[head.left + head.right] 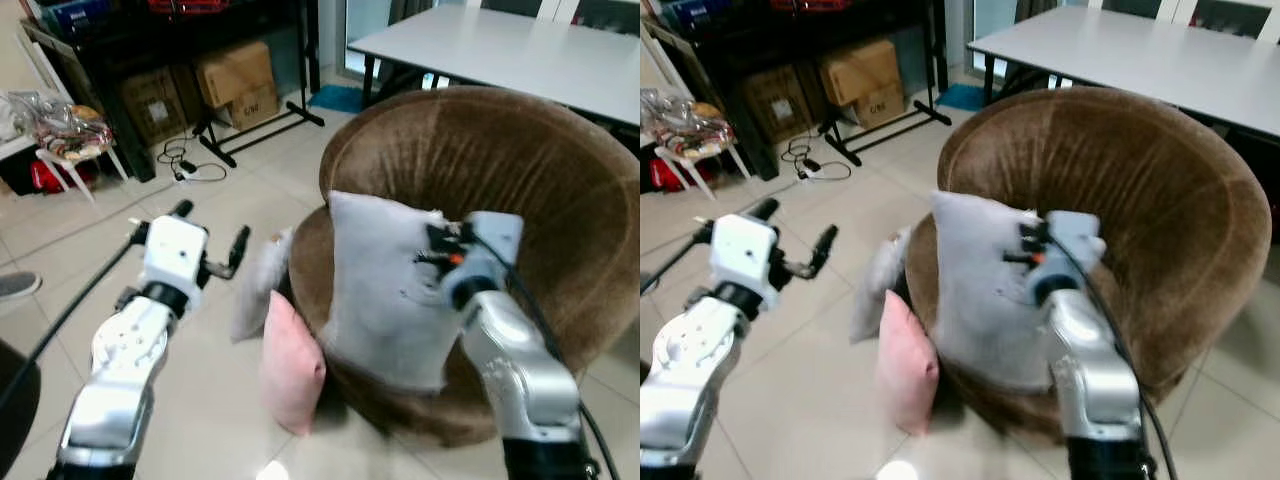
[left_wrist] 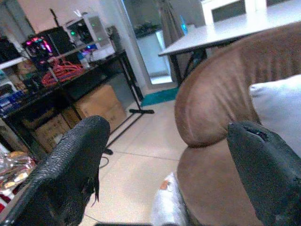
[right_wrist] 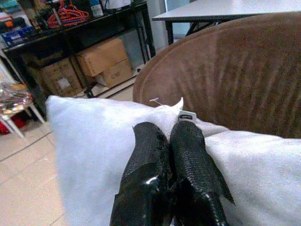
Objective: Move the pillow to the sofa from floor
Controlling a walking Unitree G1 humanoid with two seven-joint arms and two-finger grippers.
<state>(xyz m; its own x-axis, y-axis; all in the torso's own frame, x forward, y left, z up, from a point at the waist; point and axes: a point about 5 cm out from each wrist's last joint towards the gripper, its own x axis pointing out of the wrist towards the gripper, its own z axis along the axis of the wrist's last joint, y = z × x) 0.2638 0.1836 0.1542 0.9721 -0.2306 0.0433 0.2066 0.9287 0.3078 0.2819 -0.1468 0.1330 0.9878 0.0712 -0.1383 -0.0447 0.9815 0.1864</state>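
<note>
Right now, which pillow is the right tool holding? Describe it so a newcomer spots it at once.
Find the round brown sofa chair in front of the white table. Leaning over its front edge is the pale grey pillow, with the right tool shut on its top. Unlike the pink pillow and the smaller grey pillow on the floor, it rests on the chair.

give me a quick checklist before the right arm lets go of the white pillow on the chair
1. Right gripper pinched on the white pillow: ok.
2. Pillow over the brown sofa chair seat: ok, though its lower edge hangs past the front rim.
3. Pillow resting settled on the seat: cannot tell.
4. Left gripper open and apart from the pillow: ok.
5. Pink pillow and grey pillow still on the floor beside the chair: ok.
</note>
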